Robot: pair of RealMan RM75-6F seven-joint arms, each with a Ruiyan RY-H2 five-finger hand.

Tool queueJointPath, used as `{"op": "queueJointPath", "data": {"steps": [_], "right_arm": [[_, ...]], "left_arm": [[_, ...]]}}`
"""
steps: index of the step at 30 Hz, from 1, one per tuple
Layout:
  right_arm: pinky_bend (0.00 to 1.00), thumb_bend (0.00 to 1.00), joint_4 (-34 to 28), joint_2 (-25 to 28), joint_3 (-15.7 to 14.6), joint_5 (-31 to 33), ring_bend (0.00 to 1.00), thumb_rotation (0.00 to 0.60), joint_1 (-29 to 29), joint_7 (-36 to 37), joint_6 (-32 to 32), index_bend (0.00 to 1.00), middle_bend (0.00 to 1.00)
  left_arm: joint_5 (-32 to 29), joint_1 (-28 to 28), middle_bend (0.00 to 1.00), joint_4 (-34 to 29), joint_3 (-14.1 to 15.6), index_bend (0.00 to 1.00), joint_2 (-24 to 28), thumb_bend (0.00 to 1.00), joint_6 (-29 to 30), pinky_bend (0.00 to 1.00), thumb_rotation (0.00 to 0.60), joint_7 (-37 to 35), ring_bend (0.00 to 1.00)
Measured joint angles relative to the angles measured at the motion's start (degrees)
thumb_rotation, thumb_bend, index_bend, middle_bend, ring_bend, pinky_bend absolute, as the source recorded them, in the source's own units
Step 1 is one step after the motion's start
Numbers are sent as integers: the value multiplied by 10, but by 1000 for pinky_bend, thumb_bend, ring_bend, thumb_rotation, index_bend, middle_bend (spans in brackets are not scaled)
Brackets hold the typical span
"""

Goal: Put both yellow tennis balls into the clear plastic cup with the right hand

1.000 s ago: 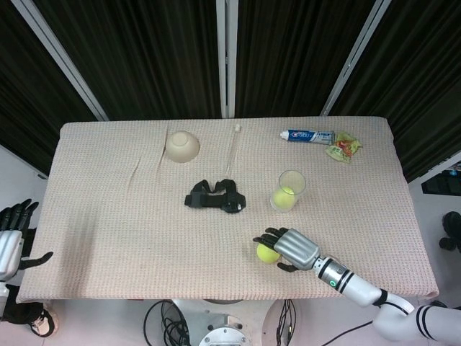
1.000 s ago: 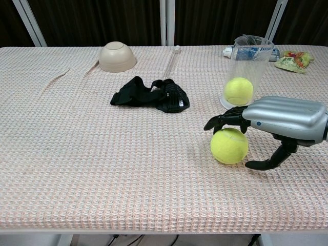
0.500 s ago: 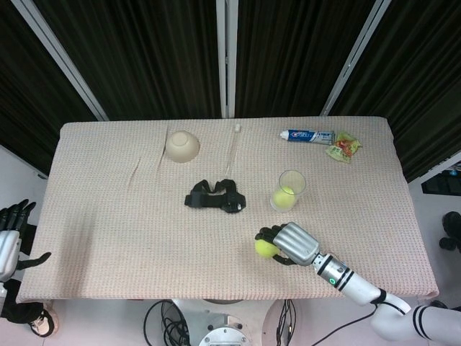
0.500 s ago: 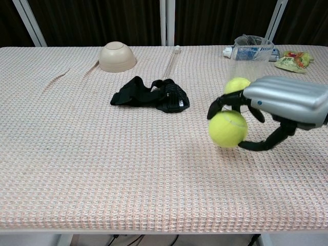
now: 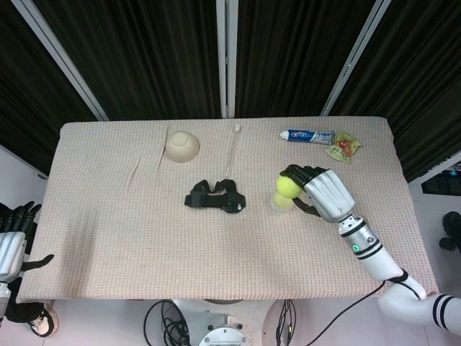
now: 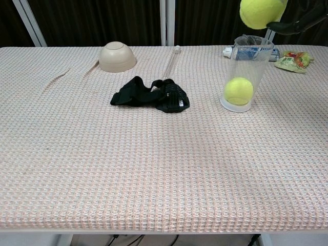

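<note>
My right hand (image 5: 324, 193) holds a yellow tennis ball (image 5: 288, 186) in the air directly above the clear plastic cup (image 6: 244, 72). In the chest view that ball (image 6: 261, 12) hangs at the top edge, just over the cup's rim, with dark fingers (image 6: 302, 18) behind it. A second yellow tennis ball (image 6: 238, 90) lies inside the cup at its bottom. The cup stands upright on the right half of the table. My left hand (image 5: 13, 241) hangs off the table's left edge, fingers apart, holding nothing.
A black strap bundle (image 5: 215, 196) lies mid-table, left of the cup. An upturned beige bowl (image 5: 181, 145) and a clear tube (image 5: 233, 148) sit further back. A toothpaste tube (image 5: 307, 135) and a snack packet (image 5: 343, 147) lie at the back right.
The right hand closed on the ball on the table, lifted it, and carried it back and up to above the cup. The left hand barely moved.
</note>
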Motion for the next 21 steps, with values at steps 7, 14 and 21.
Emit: {"op": "queueJointPath", "data": {"steps": [7, 14, 21], "right_arm": [[582, 323, 21, -8, 9, 63, 438, 600, -4, -59, -21, 537, 437], [371, 195, 13, -6, 7, 82, 164, 600, 0, -51, -53, 258, 256], [162, 142, -10, 12, 9, 95, 0, 600, 13, -43, -86, 0, 22]], "left_arm": [[5, 0, 0, 2, 1, 15, 0, 87, 3, 0, 600, -2, 0], [2, -2, 0, 4, 1, 15, -1, 87, -2, 0, 600, -1, 0], [-3, -3, 0, 5, -1, 14, 0, 87, -4, 0, 600, -2, 0]]}}
